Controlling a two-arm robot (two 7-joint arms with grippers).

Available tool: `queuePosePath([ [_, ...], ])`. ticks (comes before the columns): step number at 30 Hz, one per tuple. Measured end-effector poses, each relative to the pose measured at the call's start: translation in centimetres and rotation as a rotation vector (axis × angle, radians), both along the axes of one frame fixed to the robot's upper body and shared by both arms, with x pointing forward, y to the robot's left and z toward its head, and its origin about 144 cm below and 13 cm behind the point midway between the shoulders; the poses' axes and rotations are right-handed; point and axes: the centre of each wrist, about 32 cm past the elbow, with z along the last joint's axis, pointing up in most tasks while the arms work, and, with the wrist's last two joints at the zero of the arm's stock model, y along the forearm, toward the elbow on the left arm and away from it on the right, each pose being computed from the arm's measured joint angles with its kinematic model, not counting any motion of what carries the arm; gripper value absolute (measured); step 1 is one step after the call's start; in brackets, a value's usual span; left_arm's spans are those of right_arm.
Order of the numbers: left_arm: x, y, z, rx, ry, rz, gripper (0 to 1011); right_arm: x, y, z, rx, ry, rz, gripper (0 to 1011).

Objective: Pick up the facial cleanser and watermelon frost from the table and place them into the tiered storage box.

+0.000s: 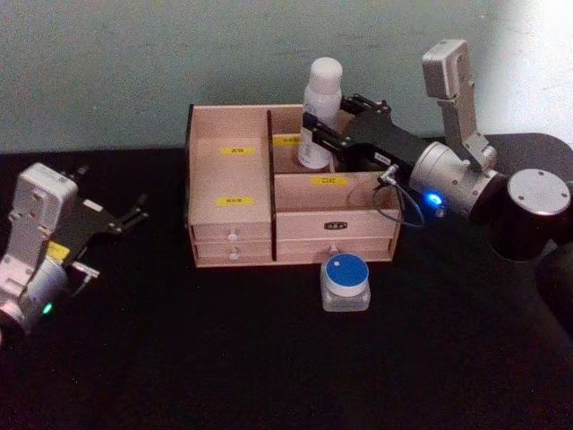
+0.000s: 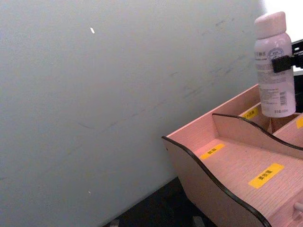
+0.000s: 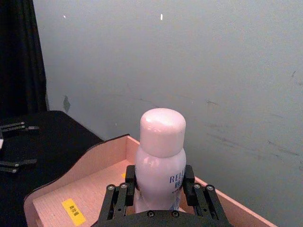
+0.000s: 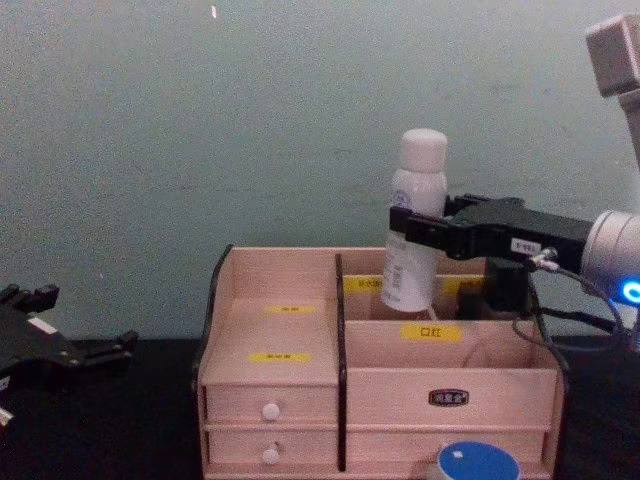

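Nearest the robot on the black worktop (image 1: 224,358), the watermelon frost (image 1: 346,282) stands upright on its base, blue lid up, just in front of the lower right drawers of the tiered storage box (image 1: 233,179) and apart from both arms. Off to the left, well clear of the box, the left end effector (image 1: 109,197) hangs low over the worktop with its fingers spread wide and nothing between them. Behind the jar, the box faces the robot, its drawers in front and its open compartments stepping up toward the back. Over the rear right compartment, the right end effector (image 1: 315,134) reaches in from the right and is clamped on the facial cleanser (image 1: 322,98) around the middle of its body. The bottle is upright, cap on top, its base still held up above that compartment. Beyond the box rises a pale green wall (image 4: 200,120).
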Motion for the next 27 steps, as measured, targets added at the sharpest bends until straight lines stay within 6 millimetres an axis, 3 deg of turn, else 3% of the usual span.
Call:
queuePosePath([
  [27,0.0,0.0,0.0,0.000,0.000,0.000,1001,1.8,1.6,-0.7,-0.032,0.023,-0.015,593],
])
